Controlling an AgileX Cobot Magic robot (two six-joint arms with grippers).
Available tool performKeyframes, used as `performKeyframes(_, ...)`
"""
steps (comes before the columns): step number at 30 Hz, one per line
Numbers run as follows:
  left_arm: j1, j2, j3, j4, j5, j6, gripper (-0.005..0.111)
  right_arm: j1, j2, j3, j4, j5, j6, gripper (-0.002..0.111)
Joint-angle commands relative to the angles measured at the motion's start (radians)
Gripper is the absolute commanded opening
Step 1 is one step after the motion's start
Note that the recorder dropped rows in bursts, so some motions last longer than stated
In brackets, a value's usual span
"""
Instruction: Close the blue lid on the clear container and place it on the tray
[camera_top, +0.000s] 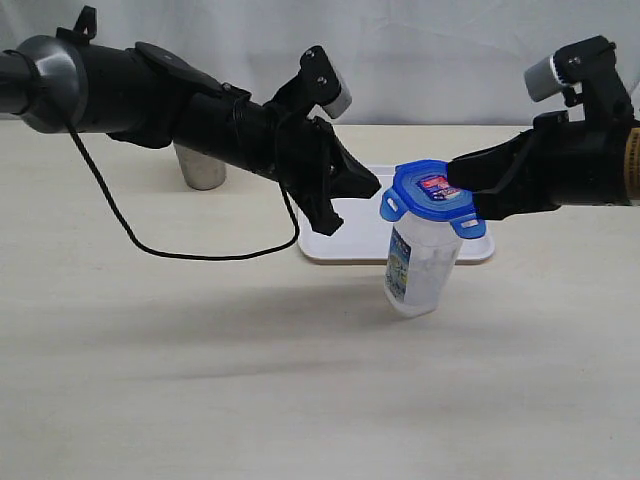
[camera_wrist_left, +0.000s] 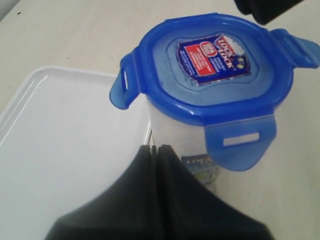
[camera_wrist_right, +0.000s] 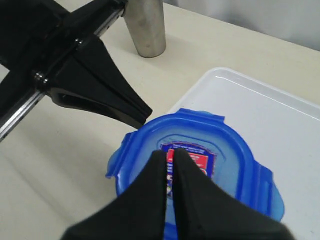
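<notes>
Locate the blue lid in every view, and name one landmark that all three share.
Exterior view: the blue lid is right of centre, on top of the clear container.
Left wrist view: it fills the upper right of the picture.
Right wrist view: it is in the lower middle of the picture, partly behind the right hand.
Shared landmark: the white tray.

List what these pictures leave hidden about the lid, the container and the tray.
- Exterior view: the clear container leans; whether its base touches the table is unclear.
- Both wrist views: the container's base lies out of sight under the blue lid.
- Right wrist view: the right tool covers part of the lid; contact is uncertain.
- Exterior view: the container and the left tool cover parts of the tray.
</notes>
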Motion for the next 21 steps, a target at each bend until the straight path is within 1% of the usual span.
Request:
performKeyframes(1,-0.003,-0.010,0.034,-0.007,-0.043,-0.003,0.000,0.038,0.001,-0.001,-0.002,0.051,-0.018,0.004)
performKeyframes(3,-0.003,-0.010,0.061,-0.007,-0.106,0.006,0.000,0.062,0.001,-0.001,-0.002,0.102,-0.018,0.004)
performKeyframes(5,-0.003,-0.010,0.084,-0.007,-0.140,0.020,0.000,0.085,0.001,-0.001,-0.002,0.135,-0.018,0.004)
performKeyframes(8,-0.003,-0.010,0.100,-0.010,-0.143,0.036,0.000,0.117,0.001,-0.001,-0.002,0.181,-0.020,0.004)
performKeyframes(11,-0.003,-0.011,0.100,-0.027,-0.135,0.049,0.000,0.119,0.001,-0.001,-0.002,0.201,-0.016,0.004)
performKeyframes(17,-0.003,-0.037,0.102,-0.143,-0.124,0.156,0.000,0.119,0.049,-0.001,-0.002,0.208,-0.021,0.004)
performKeyframes(19,-0.003,-0.047,0.103,-0.176,-0.156,0.189,0.000,0.119,0.064,-0.001,-0.002,0.215,-0.033,0.004)
performKeyframes(21,-0.005,-0.054,0.103,-0.224,-0.265,0.219,0.000,0.119,0.066,-0.001,-0.002,0.228,-0.033,0.004)
